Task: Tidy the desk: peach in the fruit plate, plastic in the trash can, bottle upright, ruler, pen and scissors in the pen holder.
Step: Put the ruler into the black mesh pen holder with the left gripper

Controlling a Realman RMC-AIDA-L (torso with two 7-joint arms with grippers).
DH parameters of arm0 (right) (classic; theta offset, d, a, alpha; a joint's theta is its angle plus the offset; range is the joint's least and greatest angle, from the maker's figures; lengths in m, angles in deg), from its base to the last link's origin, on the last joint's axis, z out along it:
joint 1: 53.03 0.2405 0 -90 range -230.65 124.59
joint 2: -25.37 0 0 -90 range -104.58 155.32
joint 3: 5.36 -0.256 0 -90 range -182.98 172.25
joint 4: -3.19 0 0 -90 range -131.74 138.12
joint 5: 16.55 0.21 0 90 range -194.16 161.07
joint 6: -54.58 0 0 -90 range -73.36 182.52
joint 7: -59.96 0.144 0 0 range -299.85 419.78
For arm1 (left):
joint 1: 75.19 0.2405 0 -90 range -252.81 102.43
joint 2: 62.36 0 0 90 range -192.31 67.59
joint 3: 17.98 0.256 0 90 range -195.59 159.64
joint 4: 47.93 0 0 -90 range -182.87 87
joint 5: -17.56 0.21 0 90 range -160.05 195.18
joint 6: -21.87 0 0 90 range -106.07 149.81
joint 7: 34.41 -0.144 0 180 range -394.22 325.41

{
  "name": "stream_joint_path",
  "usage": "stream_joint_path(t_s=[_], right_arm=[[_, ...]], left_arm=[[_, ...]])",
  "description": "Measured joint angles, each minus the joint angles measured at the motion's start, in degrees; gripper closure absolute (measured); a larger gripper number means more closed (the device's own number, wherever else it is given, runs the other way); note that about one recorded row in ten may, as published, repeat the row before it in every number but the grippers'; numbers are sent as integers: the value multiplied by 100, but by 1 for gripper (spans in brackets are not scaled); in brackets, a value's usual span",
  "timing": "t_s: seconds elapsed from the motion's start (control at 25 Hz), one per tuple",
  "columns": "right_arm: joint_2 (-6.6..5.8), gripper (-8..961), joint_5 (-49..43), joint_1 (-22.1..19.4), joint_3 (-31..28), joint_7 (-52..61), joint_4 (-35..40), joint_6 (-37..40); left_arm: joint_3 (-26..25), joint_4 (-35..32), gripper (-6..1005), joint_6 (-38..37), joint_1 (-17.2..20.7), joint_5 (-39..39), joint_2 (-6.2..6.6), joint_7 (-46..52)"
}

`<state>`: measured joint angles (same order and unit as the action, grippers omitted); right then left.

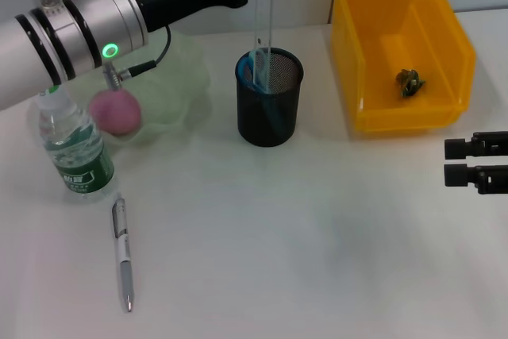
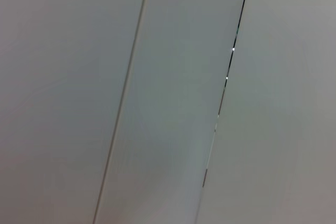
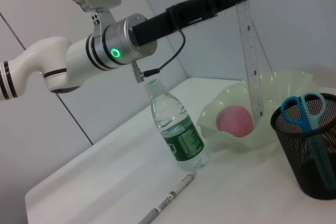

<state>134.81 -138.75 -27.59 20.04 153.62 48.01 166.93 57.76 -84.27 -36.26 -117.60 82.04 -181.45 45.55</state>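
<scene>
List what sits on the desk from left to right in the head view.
Water bottle → pen → pen holder → yellow bin. The peach and its plate overlap the bottle's and pen's span, so they are left out.

The pen holder [image 1: 270, 99] is black mesh. The scissors [image 3: 303, 109] have blue handles. The trash can [image 1: 401, 47] is yellow. The peach [image 1: 116, 110] is pink, the fruit plate [image 3: 273, 98] pale green. The bottle [image 1: 73, 147] has a green label.
</scene>
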Motion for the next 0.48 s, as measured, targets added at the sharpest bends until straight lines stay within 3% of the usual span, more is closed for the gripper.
stream_joint_path(t_s=[0.16, 0.28, 0.48], right_arm=[[-26, 277, -38, 33, 53, 44, -6, 19], [-33, 193, -177, 86, 93, 103, -20, -24], [-28, 141, -190, 111, 89, 168, -25, -51]], left_arm=[[78, 4, 531, 107, -1, -35, 0, -74], [254, 113, 529, 287, -3, -550, 0, -435], [567, 147, 525, 503, 20, -1095, -4, -786]])
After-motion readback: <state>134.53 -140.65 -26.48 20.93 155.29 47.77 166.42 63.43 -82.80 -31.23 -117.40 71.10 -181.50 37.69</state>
